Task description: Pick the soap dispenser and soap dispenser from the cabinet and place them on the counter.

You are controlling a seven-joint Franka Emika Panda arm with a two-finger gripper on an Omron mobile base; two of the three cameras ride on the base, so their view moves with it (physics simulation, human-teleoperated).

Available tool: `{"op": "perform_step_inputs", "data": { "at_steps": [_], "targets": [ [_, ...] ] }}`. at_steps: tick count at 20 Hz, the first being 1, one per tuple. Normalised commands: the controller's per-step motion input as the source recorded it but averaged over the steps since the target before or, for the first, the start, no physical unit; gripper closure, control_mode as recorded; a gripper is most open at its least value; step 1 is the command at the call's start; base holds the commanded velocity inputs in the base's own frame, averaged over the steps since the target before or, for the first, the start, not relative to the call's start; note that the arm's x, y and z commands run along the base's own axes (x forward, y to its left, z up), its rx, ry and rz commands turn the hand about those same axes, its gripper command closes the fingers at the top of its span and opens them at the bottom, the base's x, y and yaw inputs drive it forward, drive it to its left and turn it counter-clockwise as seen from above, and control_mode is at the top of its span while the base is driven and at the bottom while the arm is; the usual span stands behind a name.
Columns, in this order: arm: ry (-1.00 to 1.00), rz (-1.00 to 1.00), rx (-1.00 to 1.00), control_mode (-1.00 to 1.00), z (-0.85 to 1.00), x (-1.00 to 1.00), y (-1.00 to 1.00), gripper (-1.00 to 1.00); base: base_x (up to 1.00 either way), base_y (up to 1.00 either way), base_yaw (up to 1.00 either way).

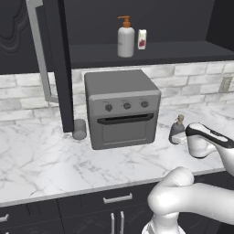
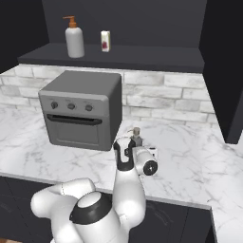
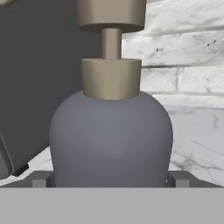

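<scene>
A white soap dispenser [image 1: 125, 41] [image 2: 74, 40] with an orange pump stands on the shelf of the open black cabinet [image 1: 160, 51]. The dark grey soap dispenser [image 1: 177, 131] [image 2: 136, 135] [image 3: 111, 135] with a tan pump stands upright on the white marble counter [image 1: 45, 155], just right of the toaster oven. My gripper [image 1: 180, 137] [image 2: 138, 144] [image 3: 111, 180] reaches in level from the right and is open. Its fingertips [image 3: 43, 179] sit on either side of the grey bottle's base, very close to its sides.
A grey toaster oven [image 1: 121, 107] [image 2: 80, 109] occupies the counter's middle, with a short grey cup [image 1: 79, 129] at its left. A small white carton [image 1: 142, 39] stands beside the white bottle. The cabinet door [image 1: 13, 27] hangs open at left. Black drawers [image 1: 116, 199] run below.
</scene>
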Motion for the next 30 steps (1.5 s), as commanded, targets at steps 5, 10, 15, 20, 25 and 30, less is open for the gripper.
{"op": "perform_step_inputs", "data": {
  "at_steps": [5,10,15,20,25,30],
  "targets": [
    [0.00,0.00,0.00,-1.00,0.00,-0.04,-0.04,-1.00,0.00,0.00,0.00],
    [0.00,0.00,0.00,-1.00,0.00,-0.11,-0.09,-1.00,0.00,0.00,0.00],
    [0.00,0.00,-0.05,-1.00,-0.02,-0.06,-0.02,-1.00,0.00,0.00,0.00],
    [0.00,0.00,-0.04,-1.00,-0.02,-0.08,-0.03,-1.00,0.00,0.00,0.00],
    [0.00,0.00,0.00,-1.00,0.10,-0.26,-0.19,-1.00,0.00,0.00,0.00],
    [0.00,0.00,0.00,-1.00,0.17,-0.33,-0.26,-1.00,0.00,0.00,0.00]
  ]
}}
